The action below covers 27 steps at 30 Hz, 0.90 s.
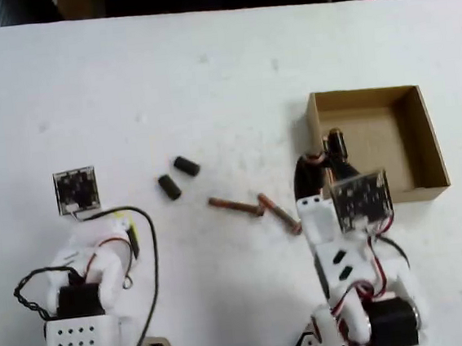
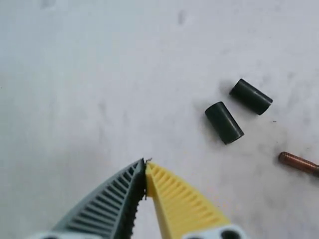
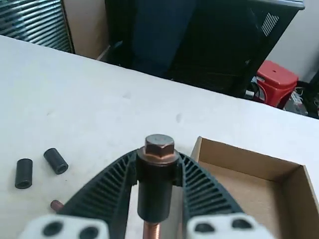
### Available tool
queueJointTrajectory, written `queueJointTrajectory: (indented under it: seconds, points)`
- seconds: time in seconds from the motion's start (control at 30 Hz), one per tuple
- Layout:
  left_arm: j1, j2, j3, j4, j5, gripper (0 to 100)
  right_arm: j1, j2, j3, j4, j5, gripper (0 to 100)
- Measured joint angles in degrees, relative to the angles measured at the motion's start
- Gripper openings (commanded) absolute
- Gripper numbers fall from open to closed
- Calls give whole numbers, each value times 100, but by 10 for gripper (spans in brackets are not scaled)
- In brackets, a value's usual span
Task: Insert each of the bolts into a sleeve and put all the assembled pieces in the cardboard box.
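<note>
My right gripper (image 3: 158,172) is shut on an assembled piece (image 3: 157,189), a copper bolt pushed through a black sleeve, held upright with its hex head on top. In the high view this gripper (image 1: 322,166) hovers at the left wall of the cardboard box (image 1: 424,134). Two loose black sleeves (image 1: 169,187) (image 1: 186,167) lie left of centre. Two bare copper bolts (image 1: 236,206) (image 1: 279,212) lie between them and the box. My left gripper (image 2: 145,169) is shut on nothing, low over bare table short of the sleeves (image 2: 224,123) (image 2: 250,96).
The box (image 3: 239,152) already has an assembled piece inside, by its left wall. One bolt end (image 2: 299,163) lies beyond the sleeves in the left wrist view. The table's far edge runs along the back, with dark furniture and a red stool (image 3: 276,82) behind it.
</note>
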<state>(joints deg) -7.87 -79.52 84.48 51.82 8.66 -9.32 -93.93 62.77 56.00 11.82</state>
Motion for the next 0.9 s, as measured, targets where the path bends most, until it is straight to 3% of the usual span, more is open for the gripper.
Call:
queueJointTrajectory:
  seconds: [0.53, 0.9]
  points:
    - [-18, 0, 167, 0, -580, 21, 1556, 5785, -3323, 0, 35, 17]
    - [-18, 0, 167, 0, -615, 21, 1732, 8589, -5125, 0, 35, 17]
